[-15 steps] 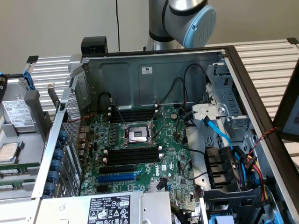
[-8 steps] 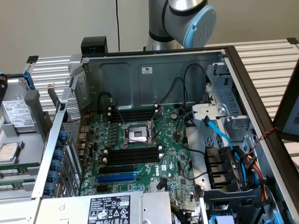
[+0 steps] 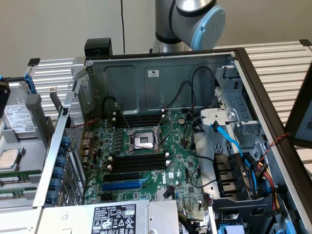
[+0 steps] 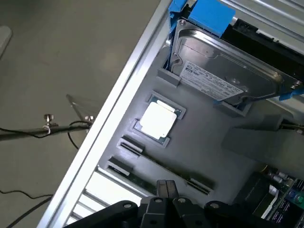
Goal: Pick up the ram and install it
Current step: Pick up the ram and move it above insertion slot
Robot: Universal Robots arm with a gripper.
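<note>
While pincer (image 4: 165,186) sits shut, empty, matte grey tray (image 4: 213,137) below, sq. silver CPU (image 4: 158,119).

The motherboard (image 3: 146,180) is green, its long slots (image 3: 139,161) black with white end clips and one slot (image 3: 122,185) blue; the case (image 3: 146,83) around it is dull grey metal, crossed by black cables (image 3: 192,90), a light-blue flat cable (image 3: 226,139) and a twisted red-and-black wire pair (image 3: 273,144); the arm (image 3: 195,19) is silver with a pale blue cap. The surface (image 3: 282,63) is ribbed in pale grey and white stripes; the tray (image 4: 204,137) is flat grey, the hard drive (image 4: 228,66) silver with a white printed label and a bright blue bracket (image 4: 209,14), the processor chip (image 4: 158,118) silver-white edged in green, and the end effector (image 4: 165,186) black.
</note>
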